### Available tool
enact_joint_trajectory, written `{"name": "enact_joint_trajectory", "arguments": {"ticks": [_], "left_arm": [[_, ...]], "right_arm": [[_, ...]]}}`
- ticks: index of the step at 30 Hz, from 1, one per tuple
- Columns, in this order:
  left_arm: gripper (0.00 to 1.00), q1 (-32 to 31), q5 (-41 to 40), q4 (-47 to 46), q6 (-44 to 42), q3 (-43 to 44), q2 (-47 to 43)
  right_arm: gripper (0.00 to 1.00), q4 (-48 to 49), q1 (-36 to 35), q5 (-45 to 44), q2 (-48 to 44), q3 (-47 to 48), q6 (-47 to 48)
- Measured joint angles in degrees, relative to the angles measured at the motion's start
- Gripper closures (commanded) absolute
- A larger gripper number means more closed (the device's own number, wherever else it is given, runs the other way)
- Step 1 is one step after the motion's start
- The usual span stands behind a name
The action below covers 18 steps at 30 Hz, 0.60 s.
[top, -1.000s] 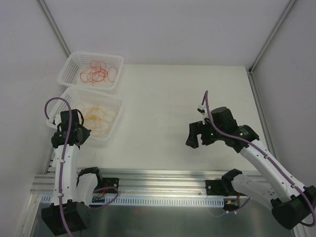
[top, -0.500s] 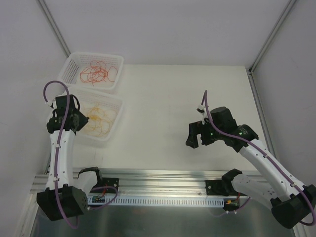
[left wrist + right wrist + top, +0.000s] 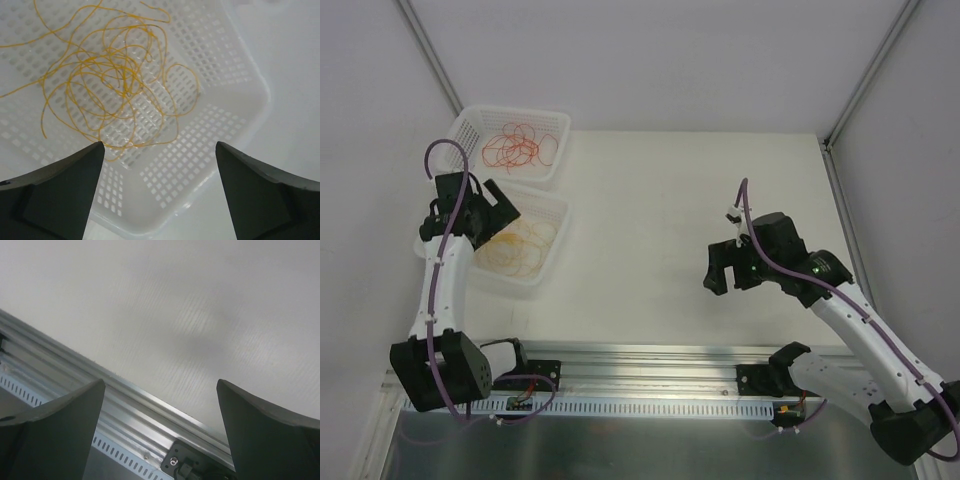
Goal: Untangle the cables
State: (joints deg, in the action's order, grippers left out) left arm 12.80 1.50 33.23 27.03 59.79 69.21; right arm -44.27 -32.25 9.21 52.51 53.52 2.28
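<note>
While the left end effector [image 3: 157,150] and the right end effector [image 3: 160,385] hung released, pale walls [image 3: 650,60] enclosed the white tabletop [image 3: 650,220].

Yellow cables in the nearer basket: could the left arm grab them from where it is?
Probably yes: the left gripper hangs open just above the yellow cables, and nothing covers the open-topped basket.
</note>
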Motion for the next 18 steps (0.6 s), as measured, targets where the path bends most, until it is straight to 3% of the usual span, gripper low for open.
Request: {"name": "enact_joint_trajectory", "arguments": {"ticks": [9, 18], "left_arm": [[0.01, -0.39, 3.61, 3.41, -6.14, -0.50, -24.48], [0.01, -13.73, -3.98, 15.82, -9.35, -0.57, -42.60]], "right_arm": [[0.00, -5.42, 0.00, -17.33, -2.82, 5.49, -2.01], [0.00, -14.23, 0.00, -36.85, -12.28, 12.92, -7.82]]}}
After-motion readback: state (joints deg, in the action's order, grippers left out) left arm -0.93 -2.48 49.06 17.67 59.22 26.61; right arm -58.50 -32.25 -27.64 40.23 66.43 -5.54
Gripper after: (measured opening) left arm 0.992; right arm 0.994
